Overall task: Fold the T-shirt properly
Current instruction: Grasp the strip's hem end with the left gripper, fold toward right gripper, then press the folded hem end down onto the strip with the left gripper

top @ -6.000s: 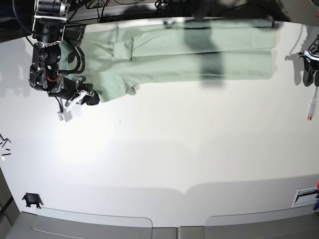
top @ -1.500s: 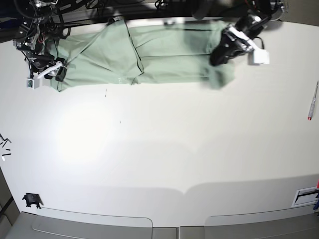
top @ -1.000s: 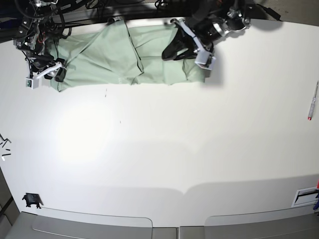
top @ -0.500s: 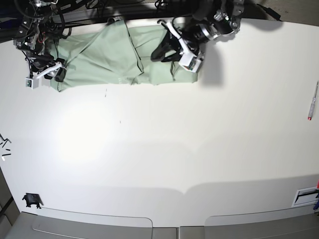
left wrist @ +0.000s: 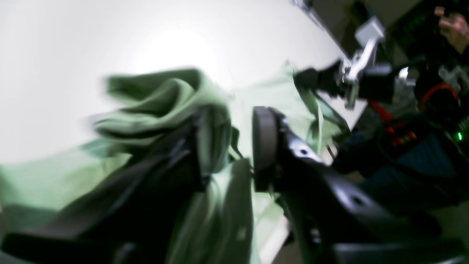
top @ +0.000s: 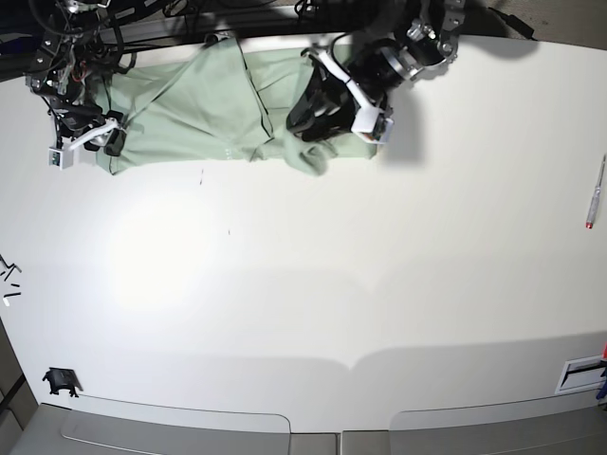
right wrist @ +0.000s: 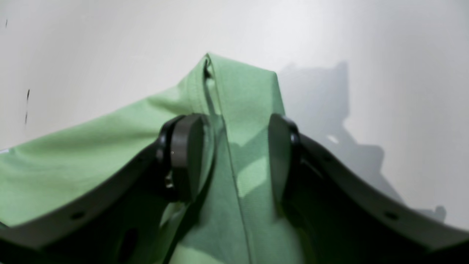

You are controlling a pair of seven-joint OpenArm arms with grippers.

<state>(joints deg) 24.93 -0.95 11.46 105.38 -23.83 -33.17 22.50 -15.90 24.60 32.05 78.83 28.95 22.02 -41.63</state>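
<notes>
Overhead, T-shirt bunched, wrist views reveal both end effectors spread astride cloth folds.

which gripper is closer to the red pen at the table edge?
Left. The left gripper is over the T-shirt mid-table, well short of the red pen; the right gripper sits at the shirt's opposite end, farther away.

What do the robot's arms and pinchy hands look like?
Both arms are black metal. The left gripper and the right gripper have curved black fingers with rectangular, flat, dark grey pads. In the base view each has a small white block at its end. Black cables and a red wire loop run along the right arm.
</notes>
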